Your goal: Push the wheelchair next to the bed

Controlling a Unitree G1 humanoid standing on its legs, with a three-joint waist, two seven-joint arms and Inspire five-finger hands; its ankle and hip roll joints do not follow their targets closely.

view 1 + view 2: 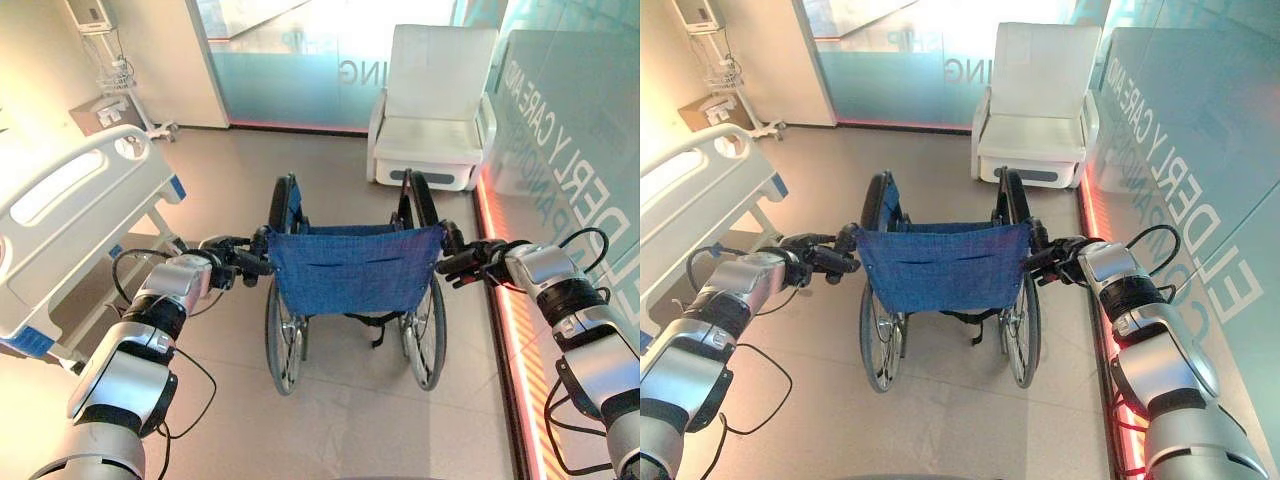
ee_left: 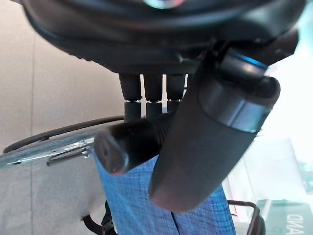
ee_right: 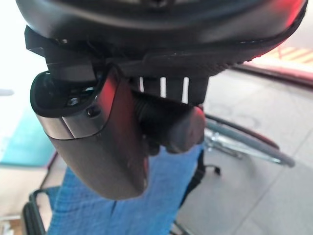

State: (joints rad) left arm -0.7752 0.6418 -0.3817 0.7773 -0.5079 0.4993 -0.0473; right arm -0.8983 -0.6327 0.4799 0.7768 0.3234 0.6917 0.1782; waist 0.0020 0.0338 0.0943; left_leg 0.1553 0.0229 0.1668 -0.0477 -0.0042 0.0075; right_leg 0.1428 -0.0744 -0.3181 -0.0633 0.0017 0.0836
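1. The room has a pale tiled floor, frosted teal glass walls along the back and the robot's right side, and a red light strip at the foot of the right-hand wall.
2. The wheelchair stands on the floor in the middle of the room, seen from behind, its blue fabric backrest facing the robot. Two large spoked wheels flank the seat. Nothing sits in the seat as far as can be seen past the backrest.
3. The left hand is wrapped around the left push handle of the wheelchair. In the left wrist view the fingers curl over the dark grip and the thumb crosses in front of it.
4. The right hand is wrapped around the right push handle. In the right wrist view the fingers close over the grip and the thumb lies across it.
5. The bed stands to the robot's left, well apart from the wheelchair, with a white side rail and blue corner trim. A strip of floor lies between the bed and the wheelchair's left wheel.
6. A white armchair stands against the back glass wall, beyond the wheelchair and a little to its right, with an empty seat.
7. A wheeled stand carrying a small white device is in the far left corner, behind the bed.
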